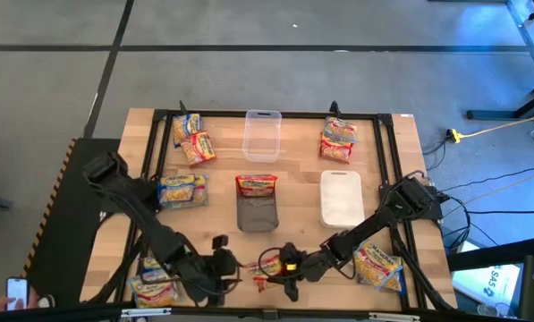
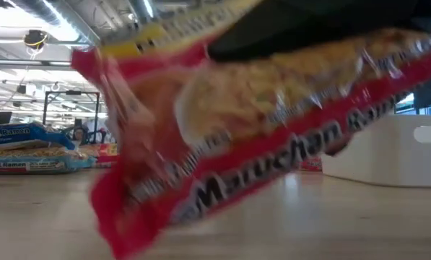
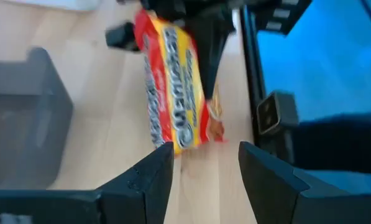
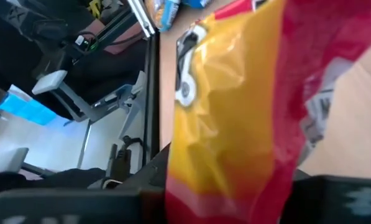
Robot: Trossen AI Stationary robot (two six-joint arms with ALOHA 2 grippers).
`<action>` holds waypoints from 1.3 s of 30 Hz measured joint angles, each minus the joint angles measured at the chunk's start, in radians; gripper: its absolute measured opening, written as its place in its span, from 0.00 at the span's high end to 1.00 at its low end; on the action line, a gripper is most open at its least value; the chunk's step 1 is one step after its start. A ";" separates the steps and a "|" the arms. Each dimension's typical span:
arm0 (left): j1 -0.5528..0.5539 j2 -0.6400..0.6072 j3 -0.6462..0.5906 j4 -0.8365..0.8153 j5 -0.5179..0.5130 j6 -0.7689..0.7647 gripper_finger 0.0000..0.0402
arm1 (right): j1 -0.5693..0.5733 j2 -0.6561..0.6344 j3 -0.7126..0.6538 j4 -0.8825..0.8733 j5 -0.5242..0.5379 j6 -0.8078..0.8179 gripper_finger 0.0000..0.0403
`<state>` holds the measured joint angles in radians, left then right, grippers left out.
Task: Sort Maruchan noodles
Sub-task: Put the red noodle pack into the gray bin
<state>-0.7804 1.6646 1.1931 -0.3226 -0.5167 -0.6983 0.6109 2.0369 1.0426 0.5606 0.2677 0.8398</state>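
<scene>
On the wooden tabletop (image 1: 222,201) there were three rectangular containers: one clear plastic (image 1: 261,134), one dark grey (image 1: 257,215) and one white (image 1: 341,199). The flat ramen packets (image 1: 192,139) lay in overlapping groups; their exact number could not be counted.

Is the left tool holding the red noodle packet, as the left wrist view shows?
No, the left tool is open and empty; the red packet is held up by the right tool.

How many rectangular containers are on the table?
3: a clear container at the far middle, a grey container in the centre, and a white container to its right. None seems hidden.
</scene>
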 joint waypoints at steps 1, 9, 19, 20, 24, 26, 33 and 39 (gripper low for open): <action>0.000 -0.008 0.000 0.003 0.000 -0.001 0.56 | 0.000 -0.001 0.011 -0.010 0.000 -0.018 0.74; 0.018 -0.016 0.000 0.047 0.111 0.047 0.56 | 0.004 -0.002 0.114 -0.134 0.002 -0.174 0.77; 0.067 -0.015 0.000 0.047 0.116 -0.006 0.40 | 0.005 -0.003 0.177 -0.215 0.010 -0.255 0.77; 0.070 -0.015 0.000 0.047 0.117 -0.011 0.37 | 0.005 -0.003 0.176 -0.218 0.012 -0.261 0.77; 0.072 -0.015 0.000 0.047 0.112 -0.033 0.24 | 0.005 -0.002 0.176 -0.220 0.022 -0.267 0.76; 0.071 -0.015 0.000 0.046 0.070 -0.064 0.19 | 0.005 -0.003 0.176 -0.221 0.030 -0.270 0.75; 0.076 0.001 0.000 0.079 0.059 -0.112 0.15 | 0.004 -0.003 0.177 -0.191 0.049 -0.293 0.76; 0.102 0.061 -0.001 0.099 0.119 -0.118 0.18 | 0.004 -0.003 0.223 -0.209 0.055 -0.373 0.76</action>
<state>-0.6785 1.7253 1.1923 -0.2236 -0.3977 -0.8164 0.6145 2.0342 1.2653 0.3518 0.3230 0.4669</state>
